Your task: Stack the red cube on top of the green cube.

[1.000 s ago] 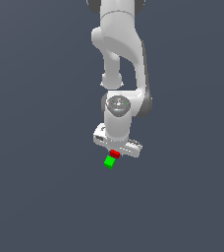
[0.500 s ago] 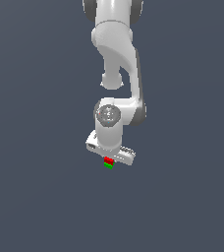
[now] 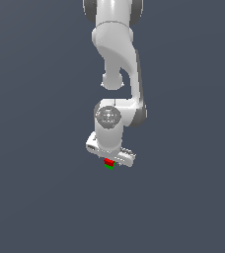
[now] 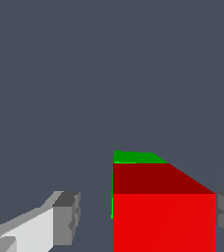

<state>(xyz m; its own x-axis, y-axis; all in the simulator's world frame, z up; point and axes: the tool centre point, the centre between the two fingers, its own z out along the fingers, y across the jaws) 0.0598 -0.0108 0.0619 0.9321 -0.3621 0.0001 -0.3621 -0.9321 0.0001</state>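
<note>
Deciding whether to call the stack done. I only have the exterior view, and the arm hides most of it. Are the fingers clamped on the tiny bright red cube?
Observer: No. In the wrist view, one of the fingers stands apart from the tiny bright red cube, with grey floor showing between them.
Operator: Other one?
Observer: It sits at the cube's opposite face. I can't tell if it's touching or just off it.
Operator: Red squarely over green?
Observer: Roughly. The tiny bright green cube shows past the red one's far edge and as a thin sliver down one side, so it's slightly offset.
</note>
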